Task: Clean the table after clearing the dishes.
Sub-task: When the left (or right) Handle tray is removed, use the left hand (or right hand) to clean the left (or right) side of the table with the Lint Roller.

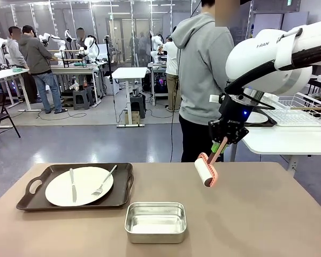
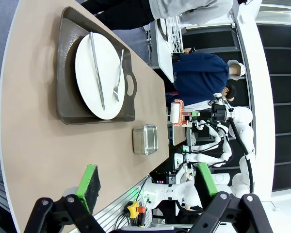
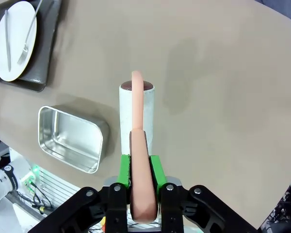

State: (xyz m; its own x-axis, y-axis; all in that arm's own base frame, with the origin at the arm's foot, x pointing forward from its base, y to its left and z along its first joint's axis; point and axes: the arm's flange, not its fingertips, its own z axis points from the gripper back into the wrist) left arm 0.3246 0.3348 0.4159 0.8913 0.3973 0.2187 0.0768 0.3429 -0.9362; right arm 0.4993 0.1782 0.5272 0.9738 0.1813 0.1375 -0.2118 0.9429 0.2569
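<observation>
Holding lint roller (image 3: 136,109) in right gripper (image 3: 138,171), jaws clamped on its handle (image 3: 138,145) | roll ahead of jaws, above table (image 3: 223,97) | lower it flat, press evenly | left gripper (image 2: 148,180) jaws apart

Surface finishes
Matt tan table (image 1: 257,225), bright metal pan (image 1: 155,235), glossy white plate (image 1: 59,194), smooth pink plastic lint roller handle (image 3: 138,165).

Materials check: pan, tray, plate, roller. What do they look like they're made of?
Pan: bare metal, likely steel or aluminium, going by the silvery, softly reflective walls.
Tray: dark brown and matte. Could be plastic or wood, can't tell.
Plate: plain white and smooth. Ceramic or melamine, open.
Roller: the salmon-pink handle is smooth, probably plastic. The white drum looks like paper sheets.
</observation>
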